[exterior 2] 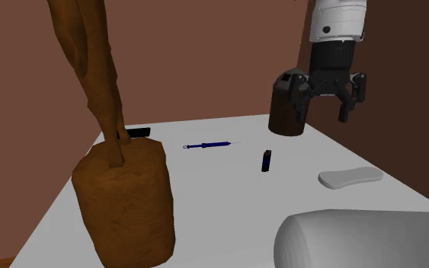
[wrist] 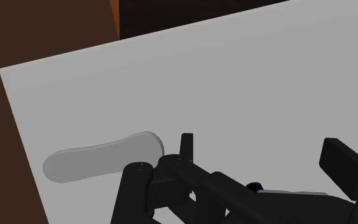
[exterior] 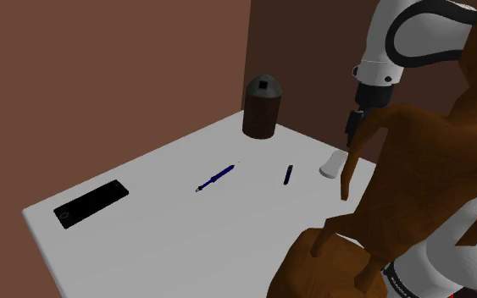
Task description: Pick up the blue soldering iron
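The step in hand looks like the approach: the pincer (exterior 2: 325, 111) hangs in the air above the table (exterior 2: 228, 198) with its two fingers spread wide and nothing between them. The iron (exterior 2: 209, 145) lies flat on the table, well apart from the pincer and well below it, with a small dark stick (exterior 2: 267, 161) lying roughly between the two. A pale flat pad (exterior 2: 350, 178) sits on the table almost under the pincer, and a dark jar (exterior 2: 287, 106) stands just beside and behind it. The next move, as I judge it, calls for carrying the pincer across, past the stick, until it is over the middle of the iron, turning the fingers to stand across its length, then lowering until they straddle it before closing. The iron is slim and pen-like, with a blue handle and a thin pale tip at one end, so little height offers itself for a grip.
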Controlling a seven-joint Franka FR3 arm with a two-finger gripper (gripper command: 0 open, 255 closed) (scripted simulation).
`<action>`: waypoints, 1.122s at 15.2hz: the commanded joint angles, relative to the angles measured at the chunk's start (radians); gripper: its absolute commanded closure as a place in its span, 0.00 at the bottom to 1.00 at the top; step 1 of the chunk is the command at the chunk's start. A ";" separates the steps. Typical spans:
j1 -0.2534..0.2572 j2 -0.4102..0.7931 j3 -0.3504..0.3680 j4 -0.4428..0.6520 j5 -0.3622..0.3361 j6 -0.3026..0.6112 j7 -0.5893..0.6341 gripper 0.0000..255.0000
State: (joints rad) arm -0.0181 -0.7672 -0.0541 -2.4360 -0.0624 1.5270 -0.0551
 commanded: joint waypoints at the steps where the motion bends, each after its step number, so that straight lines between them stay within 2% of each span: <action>1: 0.000 0.000 0.000 0.000 0.000 0.000 0.000 0.00; 9: -0.008 0.066 0.180 -0.087 0.184 0.198 0.397 0.00; 17: -0.036 0.267 0.360 -0.058 0.301 0.444 0.773 0.00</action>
State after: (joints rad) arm -0.0477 -0.5276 0.2852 -2.4997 0.2285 1.9369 0.6667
